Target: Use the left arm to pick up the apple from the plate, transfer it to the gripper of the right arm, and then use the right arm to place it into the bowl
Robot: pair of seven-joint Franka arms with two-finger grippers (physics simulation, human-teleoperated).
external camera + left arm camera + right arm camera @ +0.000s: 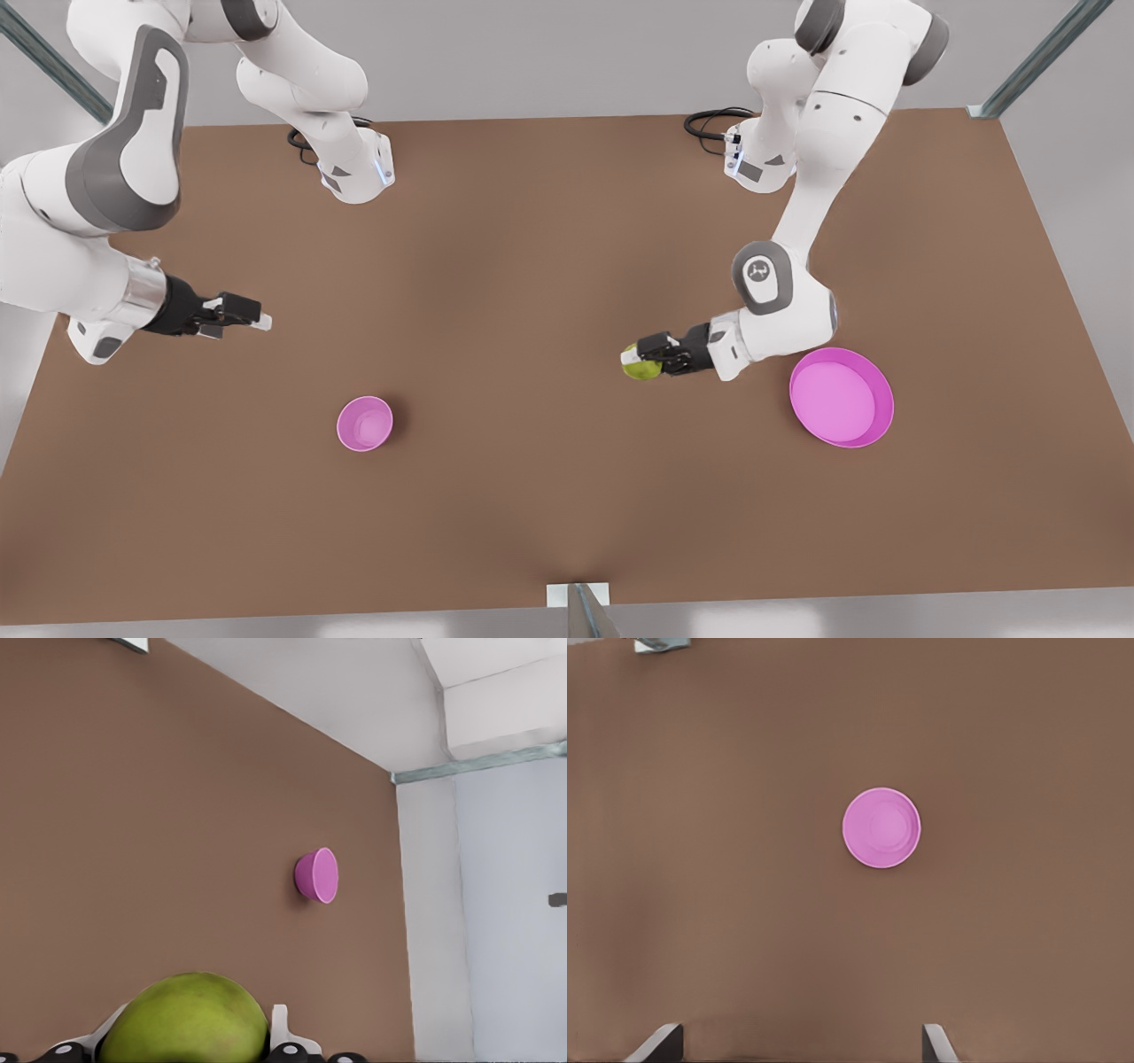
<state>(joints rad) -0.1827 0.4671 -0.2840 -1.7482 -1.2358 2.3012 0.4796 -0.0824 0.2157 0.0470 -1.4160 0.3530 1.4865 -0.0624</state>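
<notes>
So the apple is off the plate and clamped in the left gripper, up above the brown tabletop just beside the plate on the front view's right. The right gripper hangs over on the front view's left with its fingers spread apart, above the bowl, holding nothing.

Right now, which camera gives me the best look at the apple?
The left wrist view: the apple sits large and close between the left gripper's jaws, its yellow-green skin plain, though the frame's edge cuts it off. In the front view the apple is small and partly hidden by those jaws, between the bowl and the plate.
</notes>
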